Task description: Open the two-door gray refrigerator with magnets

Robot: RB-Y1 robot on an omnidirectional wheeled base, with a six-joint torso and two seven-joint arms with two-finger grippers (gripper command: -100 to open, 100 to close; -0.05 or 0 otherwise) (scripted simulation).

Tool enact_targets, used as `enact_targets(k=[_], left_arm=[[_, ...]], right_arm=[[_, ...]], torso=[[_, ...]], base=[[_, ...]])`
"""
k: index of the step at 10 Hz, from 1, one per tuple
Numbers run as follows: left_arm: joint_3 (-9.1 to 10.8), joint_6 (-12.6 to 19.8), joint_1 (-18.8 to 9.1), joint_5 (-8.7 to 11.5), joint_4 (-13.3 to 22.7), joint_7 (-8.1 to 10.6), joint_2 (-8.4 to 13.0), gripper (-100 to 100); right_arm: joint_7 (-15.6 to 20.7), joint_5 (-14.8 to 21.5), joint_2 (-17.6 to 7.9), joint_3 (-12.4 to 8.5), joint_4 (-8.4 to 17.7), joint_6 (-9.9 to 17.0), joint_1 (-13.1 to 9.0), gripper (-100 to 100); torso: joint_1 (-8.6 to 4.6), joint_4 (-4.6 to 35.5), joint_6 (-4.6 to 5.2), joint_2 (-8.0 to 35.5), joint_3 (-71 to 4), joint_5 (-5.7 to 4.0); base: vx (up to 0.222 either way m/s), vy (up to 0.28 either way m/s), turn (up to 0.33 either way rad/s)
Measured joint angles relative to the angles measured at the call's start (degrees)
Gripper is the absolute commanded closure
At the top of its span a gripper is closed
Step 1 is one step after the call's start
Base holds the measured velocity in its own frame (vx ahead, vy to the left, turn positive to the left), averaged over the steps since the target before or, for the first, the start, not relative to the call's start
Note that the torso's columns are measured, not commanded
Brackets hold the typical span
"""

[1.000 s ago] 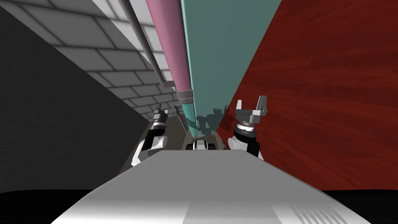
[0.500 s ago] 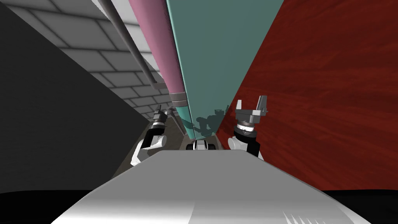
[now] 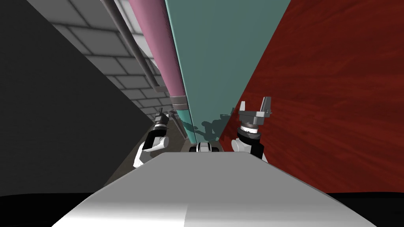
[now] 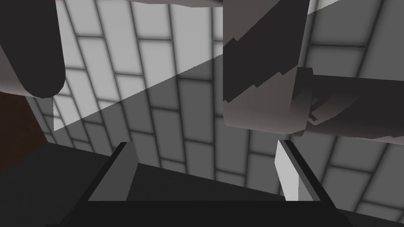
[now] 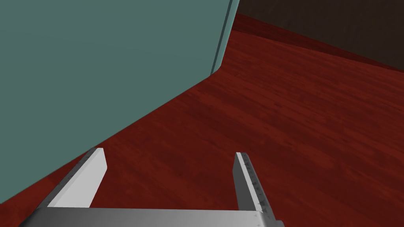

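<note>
A tall flat teal panel rises straight ahead of me, with my arms' shadow low on it. Whether it belongs to the refrigerator I cannot tell. Against its left side stands a pink rounded column with a grey band. My right gripper is open, just right of the panel's foot. In the right wrist view its fingers point along a red wood-grain surface past the panel's edge. My left gripper is open, aimed at grey door handles in front of a tiled wall.
A thin grey door handle stands in front of the grey tiled wall left of the pink column. A dark grey flat surface closes off the left side. The red wood-grain surface spreads to the right.
My view has shifted: the pink column, door handle and panel edge have slid left and the teal panel looks wider. Both grippers keep their pose and stay open.
</note>
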Motion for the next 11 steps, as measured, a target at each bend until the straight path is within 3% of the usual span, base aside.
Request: enact_targets(k=[1,4,5,6,7,11], left_arm=[[0.35,0.69,0.06,0.29,-0.04,-0.02,-0.75,-100],[1.92,2.37,1.14,0.60,-2.15,0.33,-1.05,-100],[2.18,2.50,1.28,0.58,-2.45,0.35,-1.06,100],[1.80,2.03,1.15,0.40,-1.33,0.16,-1.03,100],[1.74,2.00,1.23,0.37,-1.06,0.10,-1.05,-100],[1.68,5.74,2.71,0.73,-3.96,0.57,1.73,-100]], right_arm=[[0.00,0.00,0.00,0.00,0.00,0.00,0.00,0],[0.00,0.00,-0.01,-0.01,0.00,0.00,0.00,0],[0.00,0.00,-0.01,-0.01,0.00,0.00,0.00,0],[0.00,0.00,0.00,0.00,0.00,0.00,-0.02,0],[0.00,0.00,0.00,0.00,0.00,0.00,-0.01,0],[0.00,0.00,-0.01,0.00,0.00,0.00,-0.01,0]], torso=[[-0.28,-0.07,0.09,-0.13,-0.08,-0.04],[1.01,0.49,-0.55,0.02,-0.10,-0.14],[0.90,0.42,-0.62,0.22,0.02,-0.07],[0.50,0.67,-0.56,0.51,0.17,-0.31],[0.42,0.79,-0.98,0.87,0.41,-0.41],[0.56,0.67,-0.98,1.03,0.55,-0.23]], base=[[0.003,-0.023,0.115],[0.043,0.044,0.094],[-0.066,-0.034,-0.074],[-0.049,-0.017,-0.014],[-0.011,-0.001,-0.005],[0.008,-0.001,-0.030]])
